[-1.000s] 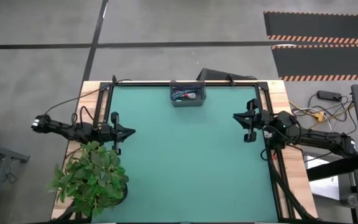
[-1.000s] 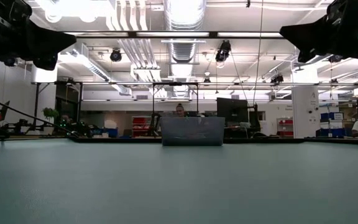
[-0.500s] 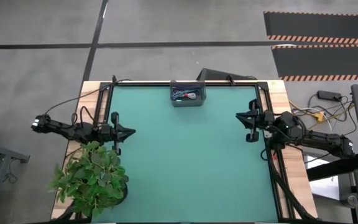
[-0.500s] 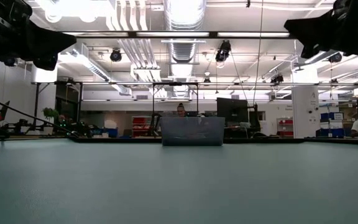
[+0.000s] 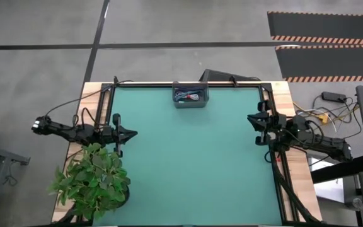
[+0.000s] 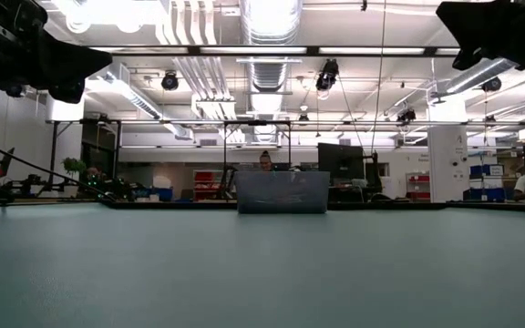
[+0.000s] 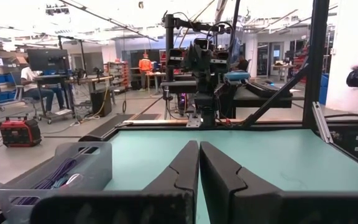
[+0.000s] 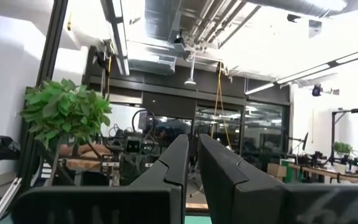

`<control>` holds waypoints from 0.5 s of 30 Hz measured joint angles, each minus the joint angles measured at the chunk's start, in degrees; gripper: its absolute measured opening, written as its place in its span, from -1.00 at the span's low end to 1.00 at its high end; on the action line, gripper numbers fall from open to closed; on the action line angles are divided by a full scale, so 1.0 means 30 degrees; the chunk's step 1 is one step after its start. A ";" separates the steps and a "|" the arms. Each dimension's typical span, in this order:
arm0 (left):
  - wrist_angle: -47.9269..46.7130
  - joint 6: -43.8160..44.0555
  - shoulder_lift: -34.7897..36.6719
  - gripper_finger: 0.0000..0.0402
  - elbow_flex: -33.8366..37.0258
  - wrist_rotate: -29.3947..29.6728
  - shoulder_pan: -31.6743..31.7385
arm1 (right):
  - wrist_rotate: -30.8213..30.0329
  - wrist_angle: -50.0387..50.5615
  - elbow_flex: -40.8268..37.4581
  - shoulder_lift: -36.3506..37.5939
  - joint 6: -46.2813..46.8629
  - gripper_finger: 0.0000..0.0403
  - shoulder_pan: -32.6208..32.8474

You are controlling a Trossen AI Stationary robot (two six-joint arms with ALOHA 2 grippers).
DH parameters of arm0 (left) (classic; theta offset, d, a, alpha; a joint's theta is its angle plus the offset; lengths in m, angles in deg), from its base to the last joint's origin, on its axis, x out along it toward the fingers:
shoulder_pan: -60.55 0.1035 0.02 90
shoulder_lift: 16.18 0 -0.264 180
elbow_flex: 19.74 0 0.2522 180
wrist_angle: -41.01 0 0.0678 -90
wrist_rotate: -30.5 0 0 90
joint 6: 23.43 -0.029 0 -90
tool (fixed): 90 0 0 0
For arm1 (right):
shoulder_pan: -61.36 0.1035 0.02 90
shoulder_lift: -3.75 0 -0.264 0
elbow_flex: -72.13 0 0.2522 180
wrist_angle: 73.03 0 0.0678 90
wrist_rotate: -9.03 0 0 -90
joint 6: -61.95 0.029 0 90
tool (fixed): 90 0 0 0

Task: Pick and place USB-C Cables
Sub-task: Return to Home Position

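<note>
The USB-C cables [image 5: 190, 96] lie bundled in the grey tray [image 5: 176, 102] at the middle of the table's far edge; purple, white-with-red and dark strands show. In the left wrist view a purple cable [image 7: 50, 182] shows through the tray wall [image 7: 95, 163]. My left gripper [image 5: 135, 133] hovers shut by the table's left edge, pointing right, its own view showing the fingers [image 7: 199, 152] closed. My right gripper [image 5: 249, 118] hovers shut by the right edge, pointing left, also seen in its own view [image 8: 192, 144]. Both are far from the tray.
A potted green plant [image 5: 93, 180] stands at the near left corner, close beside my left arm. Black frame rails [image 5: 188, 84] run along the table's far and side edges. The green mat [image 5: 191, 164] stretches between the arms. A person [image 6: 264, 161] sits beyond the tray.
My right gripper has drawn back toward the table's right edge, staying shut; in the low view it has slid right and up toward the picture's corner. The left arm, the tray and the cables have kept still.
</note>
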 joint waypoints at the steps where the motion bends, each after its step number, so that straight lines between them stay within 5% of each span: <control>1: -0.0007 0.0000 0.0000 -1.00 0.0000 0.0000 0.0000 | 0.0000 0.0007 0.0000 0.0006 0.0007 -0.87 0.0000; 15: 0.0000 0.0000 0.0000 -1.00 0.0000 0.0000 0.0003 | 0.0000 0.0398 0.0000 -0.0372 0.0007 -0.87 0.0000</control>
